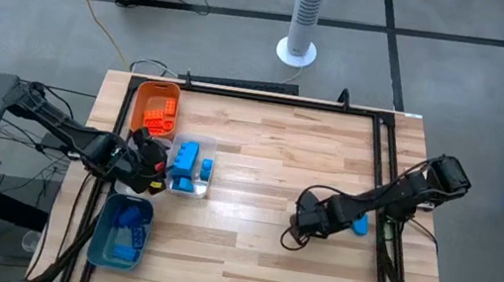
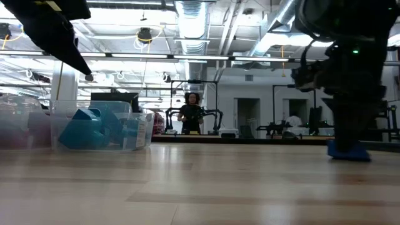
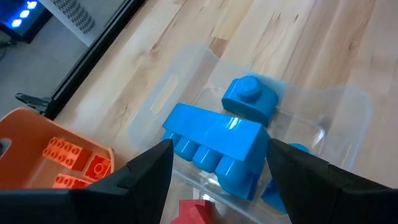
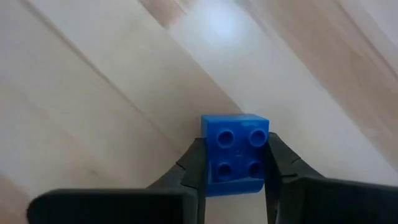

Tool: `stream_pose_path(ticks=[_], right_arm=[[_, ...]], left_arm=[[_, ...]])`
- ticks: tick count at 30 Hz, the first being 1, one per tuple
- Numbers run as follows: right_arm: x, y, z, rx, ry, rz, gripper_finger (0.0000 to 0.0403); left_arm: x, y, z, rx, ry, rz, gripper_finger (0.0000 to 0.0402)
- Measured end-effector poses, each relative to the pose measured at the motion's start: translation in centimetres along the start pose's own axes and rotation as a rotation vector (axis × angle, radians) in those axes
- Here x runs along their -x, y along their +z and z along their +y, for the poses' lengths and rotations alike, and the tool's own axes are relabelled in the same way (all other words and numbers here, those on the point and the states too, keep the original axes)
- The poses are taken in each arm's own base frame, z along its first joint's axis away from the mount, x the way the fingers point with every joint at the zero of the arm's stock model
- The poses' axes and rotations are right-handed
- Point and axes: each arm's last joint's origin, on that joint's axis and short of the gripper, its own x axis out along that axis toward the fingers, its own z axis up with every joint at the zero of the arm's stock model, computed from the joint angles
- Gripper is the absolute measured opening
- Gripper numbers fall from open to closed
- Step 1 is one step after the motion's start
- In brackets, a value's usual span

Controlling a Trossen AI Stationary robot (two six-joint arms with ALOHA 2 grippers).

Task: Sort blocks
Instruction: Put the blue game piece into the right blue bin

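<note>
At right of centre in the high view, the right gripper (image 4: 235, 180) pinches a small blue brick (image 4: 235, 152) above bare wood. At left, the left gripper (image 3: 217, 171), fingers spread, hangs over blue blocks (image 3: 214, 140) in the clear tray (image 1: 205, 186)

2 dark, jointed arms with black cables, each end effector (image 4: 235, 163) with matte black fingers (image 3: 144, 171).

Robotics lab, exposed ceiling ducts (image 2: 190, 15), distant robot rigs (image 2: 215, 122), person (image 2: 190, 112) standing
</note>
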Motion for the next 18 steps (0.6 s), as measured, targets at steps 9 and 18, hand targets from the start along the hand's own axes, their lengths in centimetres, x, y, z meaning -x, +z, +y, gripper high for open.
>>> stream_pose_path(ticks=[9,18], right_arm=[[1.5,4.1,1.0,0.127,0.247,-0.222,0.0100],[2.7,9.8,2.1,0.327,0.498,-0.624,0.0101]], left_arm=[[0.0,0.0,0.1,-0.015,0.021,-0.007,0.0254],[0.0,0.6,-0.3,-0.022,-0.002,-0.063,0.0254]])
